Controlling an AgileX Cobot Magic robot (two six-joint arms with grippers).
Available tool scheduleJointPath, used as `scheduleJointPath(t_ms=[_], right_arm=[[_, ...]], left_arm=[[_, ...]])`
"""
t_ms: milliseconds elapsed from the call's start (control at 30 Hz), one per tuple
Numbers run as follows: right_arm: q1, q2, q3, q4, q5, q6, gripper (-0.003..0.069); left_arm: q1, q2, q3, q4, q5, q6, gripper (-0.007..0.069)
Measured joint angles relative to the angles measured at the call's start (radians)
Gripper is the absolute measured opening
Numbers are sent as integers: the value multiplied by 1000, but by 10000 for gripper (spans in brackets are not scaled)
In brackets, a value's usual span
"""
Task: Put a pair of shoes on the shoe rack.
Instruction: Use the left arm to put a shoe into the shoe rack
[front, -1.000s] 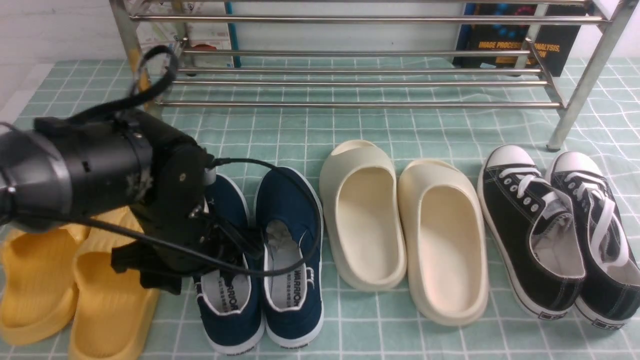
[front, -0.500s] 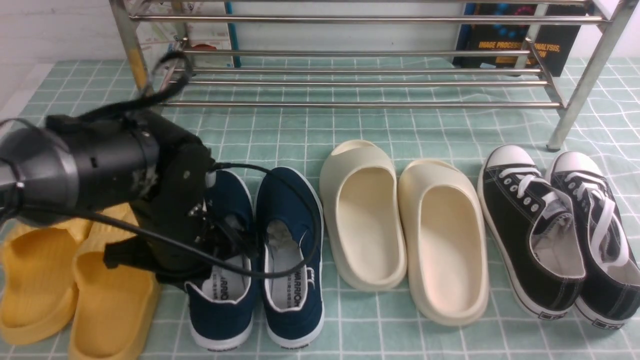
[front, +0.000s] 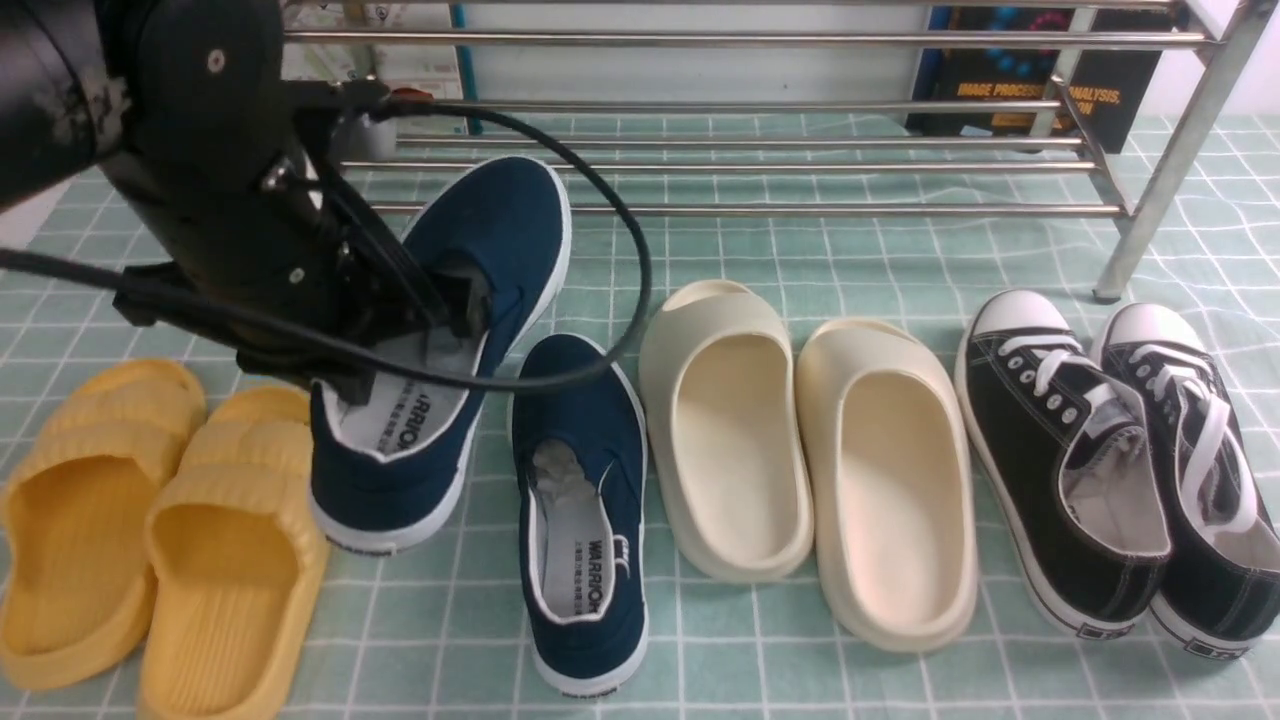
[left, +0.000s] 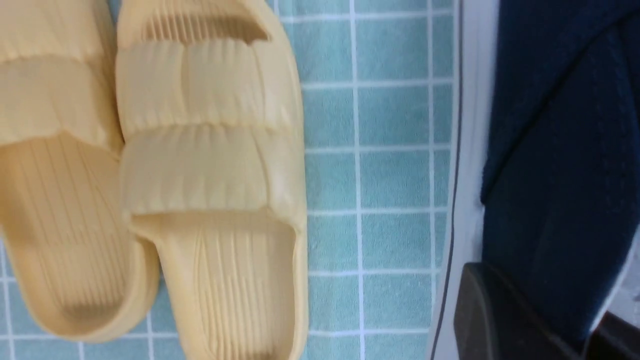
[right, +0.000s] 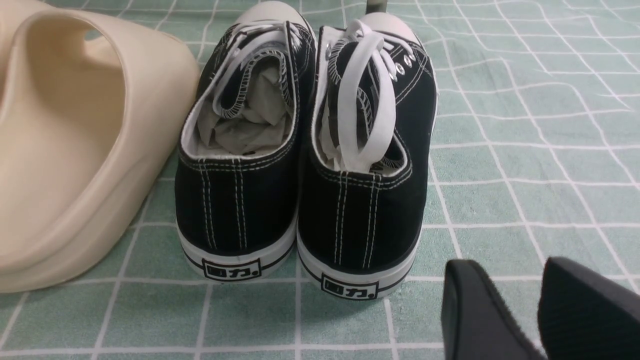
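We've got L claw (front: 455, 300) pinched shut on one navy shoe (front: 500, 230), held clear of tabletop (front: 750, 640), toe twd shoe rack (front: 740, 208); other navy shoe (front: 580, 480) sits on tabletop. Nxt: carry fwd, set down level. R claw (right: 535, 270) slightly parted, empty.

Falls bright and even from overhead, leaving only soft shadows under soles. Glints mildly along shoe rack (front: 740, 208) bars. Blurs at close range on navy shoe (left: 550, 150), left wrist view.
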Motion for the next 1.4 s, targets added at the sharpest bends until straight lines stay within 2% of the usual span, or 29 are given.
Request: scheduleJointPath(t_ms=[233, 567, 967, 1400], right_arm=[[0, 0, 0, 0, 0, 0, 239], [0, 0, 0, 0, 0, 0, 239], [0, 0, 0, 0, 0, 1, 239], [0, 0, 0, 0, 0, 3, 239]], left_arm=[[132, 136, -112, -47, -8, 73, 10], [204, 372, -369, -58, -19, 93, 10], [221, 646, -693, -51, -23, 96, 10], [221, 716, -758, 2, -169, 92, 10]])
